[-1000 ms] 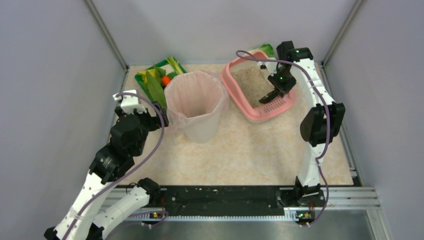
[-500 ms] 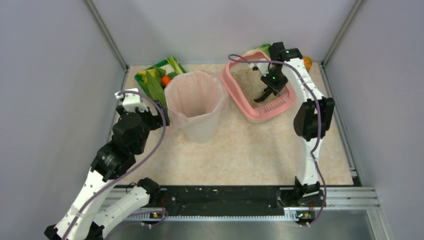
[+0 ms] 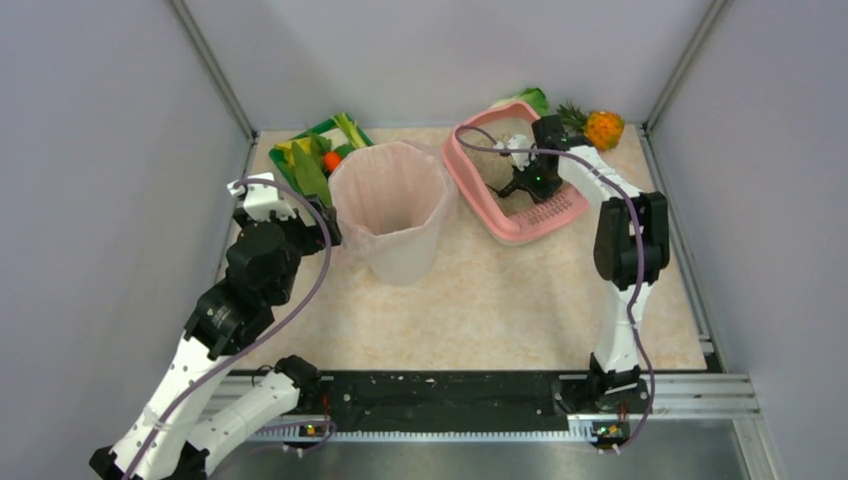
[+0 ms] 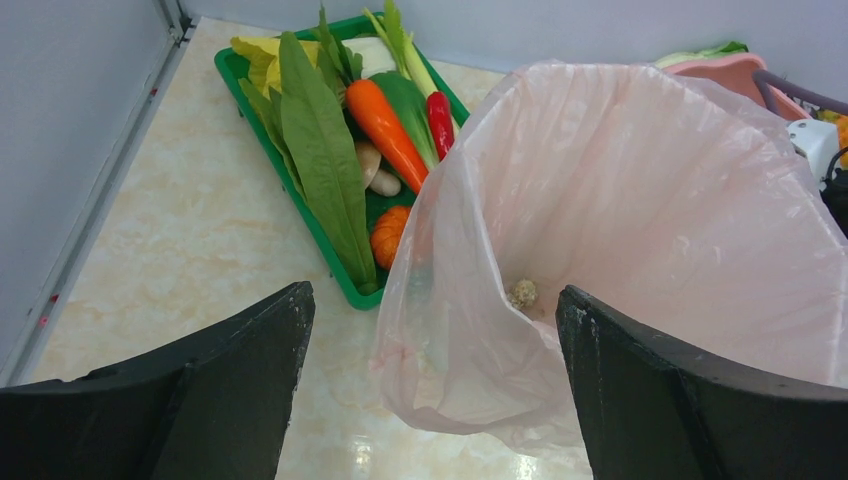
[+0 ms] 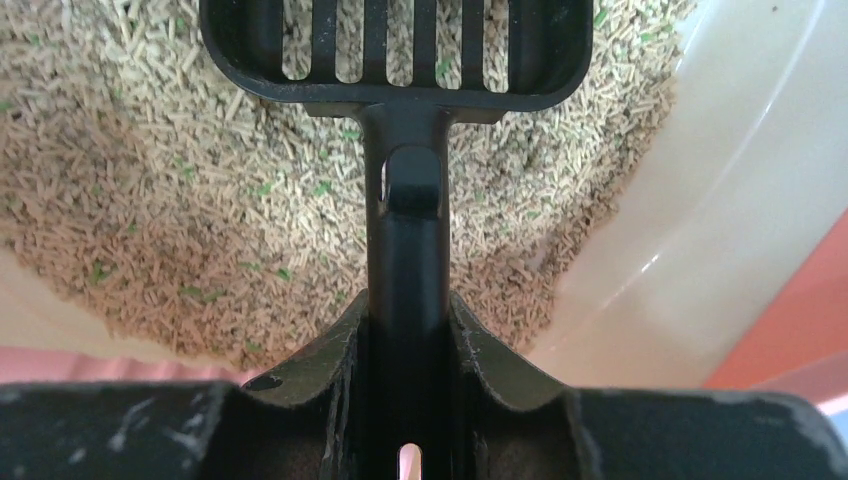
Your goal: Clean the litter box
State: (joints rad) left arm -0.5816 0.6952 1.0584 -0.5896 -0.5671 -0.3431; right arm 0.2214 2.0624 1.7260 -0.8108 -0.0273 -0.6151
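Two fingers of our right gripper (image 5: 405,340) clamp the scoop (image 5: 405,200), its slotted head over litter (image 5: 180,200) in the litter box (image 3: 515,235) just right of the table's (image 3: 500,300) centre, toward the back. We judge scooping underway: next, dig and lift level. Our left gripper (image 4: 435,300) gapes.

No text, label, brand mark, number or sign is legible in any of the three views. The surfaces shown closely enough to check are all unmarked: the pink rim of the litter box (image 3: 510,232), the black scoop (image 5: 405,250) and the translucent bin liner (image 4: 640,180). Any marking on the arm housings is too small to read.
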